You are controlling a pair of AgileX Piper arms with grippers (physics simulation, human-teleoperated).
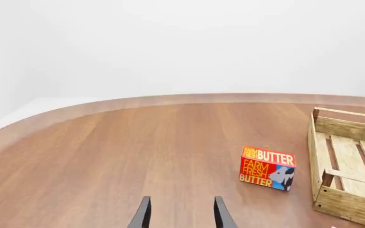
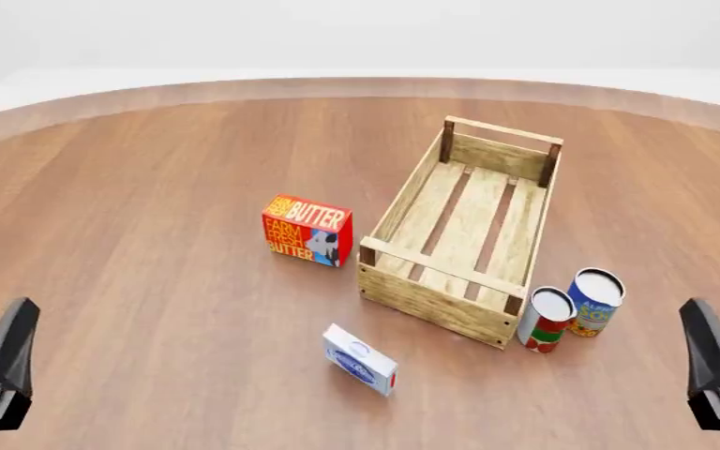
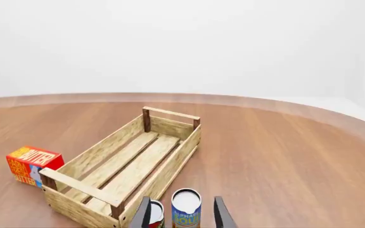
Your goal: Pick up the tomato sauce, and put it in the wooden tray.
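The tomato sauce (image 2: 544, 320) is a small can with a red, white and green label, standing upright on the table just off the near right corner of the wooden tray (image 2: 435, 304). In the right wrist view the tomato sauce (image 3: 156, 215) is partly hidden behind one finger, beside the wooden tray (image 3: 168, 174). My right gripper (image 3: 182, 216) is open and empty, well short of the cans, and sits at the lower right edge (image 2: 708, 349) in the front view. My left gripper (image 1: 182, 216) is open and empty, low at the left (image 2: 10, 349). The tray (image 1: 350, 206) holds nothing.
A blue-and-yellow can (image 2: 595, 302) stands right beside the tomato sauce, on its right; it also shows between the fingers (image 3: 186, 208). A red butter box (image 2: 307, 231) lies left of the tray. A small white-and-blue box (image 2: 360, 359) lies in front of the tray.
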